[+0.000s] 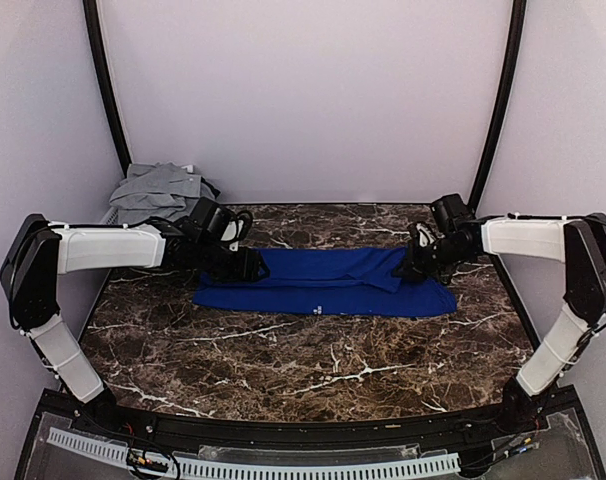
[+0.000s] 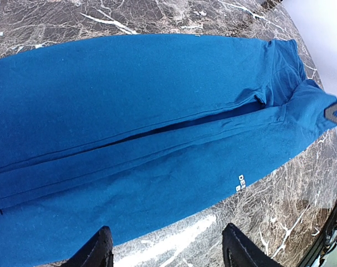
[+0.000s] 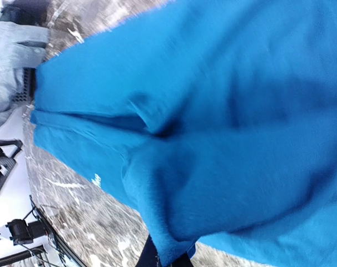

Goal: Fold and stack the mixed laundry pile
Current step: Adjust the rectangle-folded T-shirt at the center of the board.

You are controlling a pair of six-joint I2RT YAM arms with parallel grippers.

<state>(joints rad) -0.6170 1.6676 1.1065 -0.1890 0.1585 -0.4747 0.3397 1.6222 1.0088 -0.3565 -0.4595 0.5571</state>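
A royal-blue T-shirt (image 1: 323,283) lies folded into a long strip across the marble table (image 1: 283,350). Its small white print (image 2: 242,182) sits at the near edge. My left gripper (image 1: 251,265) hovers open over the strip's left end. In the left wrist view the left gripper (image 2: 167,231) has its fingertips apart above the cloth's near edge, holding nothing. My right gripper (image 1: 411,268) is at the right end. In the right wrist view the right gripper (image 3: 168,258) is shut on a bunched fold of the blue T-shirt (image 3: 213,111), which drapes over the fingers. A light-grey polo shirt (image 1: 158,190) is heaped at the back left.
The grey polo lies on a mesh basket (image 3: 26,83) off the table's back left corner. White walls and two black curved poles (image 1: 498,100) close in the back. The table's front rail (image 1: 283,465) runs along the bottom.
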